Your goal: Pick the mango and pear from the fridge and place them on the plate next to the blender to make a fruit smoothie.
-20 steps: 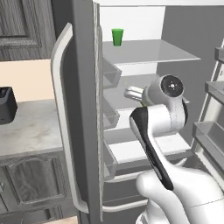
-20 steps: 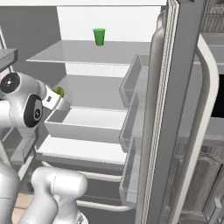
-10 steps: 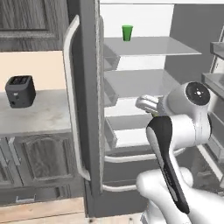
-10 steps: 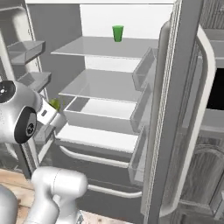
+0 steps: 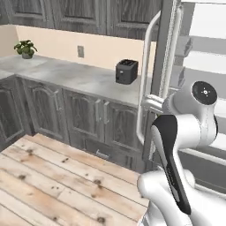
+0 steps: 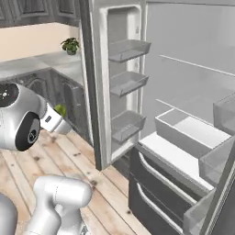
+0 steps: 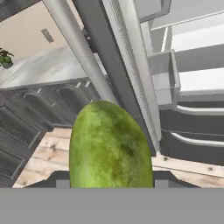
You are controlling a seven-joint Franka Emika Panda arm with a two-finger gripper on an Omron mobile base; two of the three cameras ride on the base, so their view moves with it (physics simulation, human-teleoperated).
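Gripper (image 7: 111, 186) is clamped on a green fruit (image 7: 110, 146), which the hand view shows upright between the fingers w/ mottled darker patches; mango or pear, can't tell which. Right base view catches a bit of that green (image 6: 60, 110) at the wrist, now out over the wood floor (image 6: 87, 170), whereas half a sec ago it sat at the fridge shelves. Both base views have swung away, so the base is turning, not the scene. Behind the fruit stands the fridge (image 6: 183, 114) w/ its door open. Farther off along the counter (image 5: 66, 75): black toaster (image 5: 126, 71), then a potted plant (image 5: 25, 48). Judgement: pick done, carry to the plate under way; no second fruit in view.
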